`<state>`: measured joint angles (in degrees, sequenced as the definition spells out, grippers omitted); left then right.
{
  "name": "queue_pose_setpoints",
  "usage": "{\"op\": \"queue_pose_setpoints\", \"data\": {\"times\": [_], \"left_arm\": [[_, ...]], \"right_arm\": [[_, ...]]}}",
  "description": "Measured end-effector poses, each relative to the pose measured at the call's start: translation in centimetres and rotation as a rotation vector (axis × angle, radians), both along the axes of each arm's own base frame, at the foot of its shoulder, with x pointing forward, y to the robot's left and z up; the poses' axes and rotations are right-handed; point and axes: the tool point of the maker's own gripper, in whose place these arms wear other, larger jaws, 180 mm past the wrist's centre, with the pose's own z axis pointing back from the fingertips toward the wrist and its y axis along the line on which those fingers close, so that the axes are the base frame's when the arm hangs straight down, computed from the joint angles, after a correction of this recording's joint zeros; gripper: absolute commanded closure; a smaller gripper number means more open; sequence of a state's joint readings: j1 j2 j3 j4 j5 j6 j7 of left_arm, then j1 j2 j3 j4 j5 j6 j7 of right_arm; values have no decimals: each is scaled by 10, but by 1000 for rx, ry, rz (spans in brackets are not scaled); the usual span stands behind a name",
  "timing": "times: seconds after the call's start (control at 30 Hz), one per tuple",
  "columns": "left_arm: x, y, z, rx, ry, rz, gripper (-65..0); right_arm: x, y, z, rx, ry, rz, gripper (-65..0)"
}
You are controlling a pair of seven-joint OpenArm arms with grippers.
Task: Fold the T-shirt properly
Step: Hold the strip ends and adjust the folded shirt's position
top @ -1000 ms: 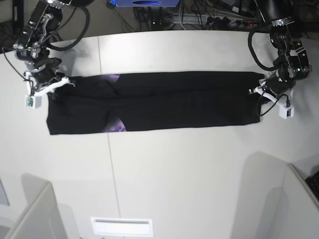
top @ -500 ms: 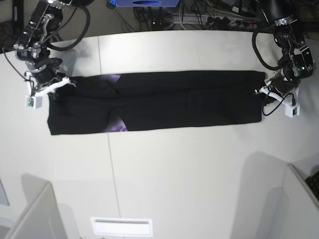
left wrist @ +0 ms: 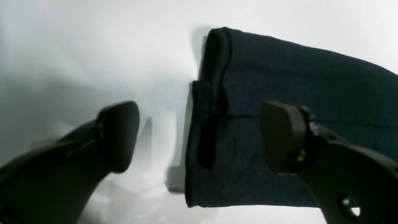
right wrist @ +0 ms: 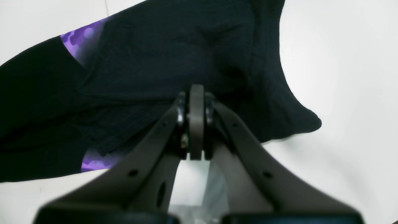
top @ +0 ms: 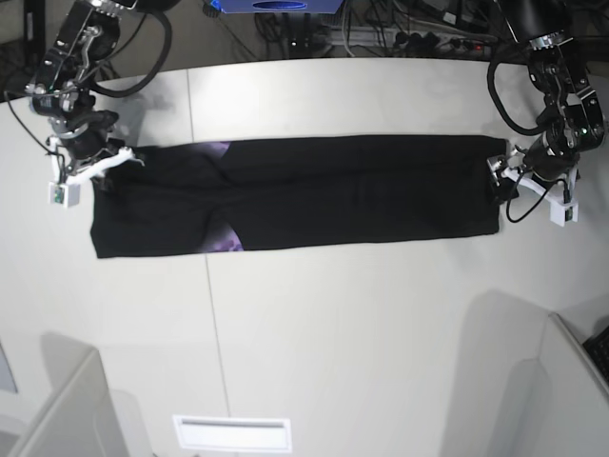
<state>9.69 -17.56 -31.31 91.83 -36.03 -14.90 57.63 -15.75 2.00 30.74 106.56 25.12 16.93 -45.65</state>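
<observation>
T-shirt (top: 295, 195) lies flat on white tabletop (top: 362, 324), folded into a long black strip, purple print peeking near one end; left hand (left wrist: 199, 137) spread wide, released, straddling the strip's end edge; right hand (right wrist: 196, 124) clenched at the other end, sleeve cloth bunched beside it

I work in what looks like a robotics lab: my two arms are mounted at a broad white table (top: 333, 324), with tangled cables and a power strip (top: 419, 38) along the frame's top edge, and grey partition panels (top: 57, 409) at the bottom corners
</observation>
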Motion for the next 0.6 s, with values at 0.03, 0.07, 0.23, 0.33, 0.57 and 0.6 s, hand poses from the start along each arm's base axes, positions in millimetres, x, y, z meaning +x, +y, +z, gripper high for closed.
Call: {"op": "queue_pose_setpoints", "data": {"times": [0.03,0.07,0.23,0.33,0.57,0.6], "left_arm": [[-1,-1,-3,-6,7,1,-591],[-2,-2,-8,-17,17,6,-591],[-2,-3,-29,-81,42,44,-591],[4,1,-33,-90,34,61,-571],[13,-27,-40,-89,36,-29,-492],[13,-26,-40,-89,37,-28,-484]], "right_arm": [[0,0,0,0,0,0,0],[0,0,0,0,0,0,0],[0,0,1,2,-3,0,0],[-1,-1,-1,0,3,-2,0],[0,-1,0,-1,0,-2,0],[0,-1,0,-1,0,-3,0]]}}
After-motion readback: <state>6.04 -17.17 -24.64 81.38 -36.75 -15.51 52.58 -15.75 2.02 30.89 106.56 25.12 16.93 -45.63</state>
